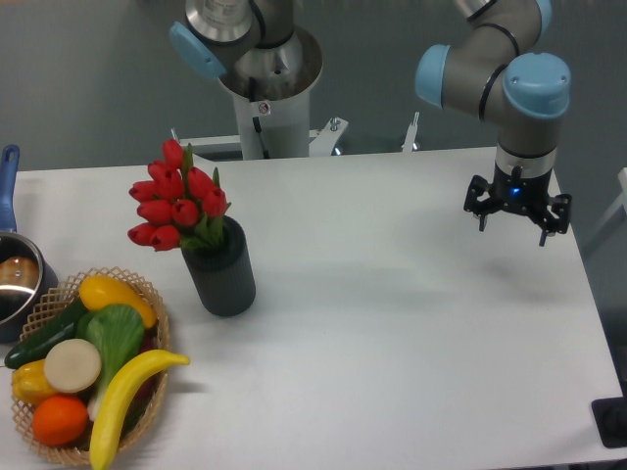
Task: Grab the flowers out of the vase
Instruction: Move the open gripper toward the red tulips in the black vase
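Note:
The flowers (176,203), a bunch of red tulip buds with green leaves, stand in the black ribbed vase (221,274) on the left part of the white table. The bunch leans to the left out of the vase mouth. My gripper (516,225) hangs far to the right, above the table near its right edge, pointing down. Its fingers are spread apart and hold nothing. It is well clear of the vase and flowers.
A wicker basket (145,290) of toy fruit and vegetables sits at the front left, close to the vase. A steel pot (18,279) with a blue handle is at the left edge. The robot base (266,88) stands behind the table.

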Controlling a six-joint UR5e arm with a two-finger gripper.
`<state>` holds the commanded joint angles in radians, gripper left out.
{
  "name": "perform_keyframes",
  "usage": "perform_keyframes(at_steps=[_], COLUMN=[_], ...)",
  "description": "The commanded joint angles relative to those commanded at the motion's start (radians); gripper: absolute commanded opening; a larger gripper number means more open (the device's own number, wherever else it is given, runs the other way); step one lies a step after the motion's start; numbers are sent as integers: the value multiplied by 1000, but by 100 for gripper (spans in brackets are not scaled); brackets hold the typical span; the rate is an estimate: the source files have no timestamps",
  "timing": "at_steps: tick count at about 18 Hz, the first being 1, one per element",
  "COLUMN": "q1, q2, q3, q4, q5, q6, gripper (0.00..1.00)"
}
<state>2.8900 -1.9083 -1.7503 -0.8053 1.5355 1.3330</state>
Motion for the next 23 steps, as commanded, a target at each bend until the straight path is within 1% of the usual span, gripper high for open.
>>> perform_keyframes(at_steps=[4, 6, 7, 9, 12, 14, 16, 18, 20, 21, 23], q1=[-26, -34, -37, -37, -43, -76, -124, -152, -155, -155, -156], q2=[9, 9, 8, 12, 73, 94, 98, 127, 152, 167, 201], q3=[0, -3, -17, -52, -106, -158, -164, -163, -160, -156, -158], q4=[-2, 2, 3, 35, 31, 37, 40, 40, 40, 38, 38], q5=[-2, -20, -49, -106, -156, -161, -176, -237, -342, -369, -376], q6=[-3, -18, -20, -21, -26, -24, -31, -75, -112, -126, -124], gripper=[100, 100, 100, 100, 100, 100, 100, 100, 100, 100, 100])
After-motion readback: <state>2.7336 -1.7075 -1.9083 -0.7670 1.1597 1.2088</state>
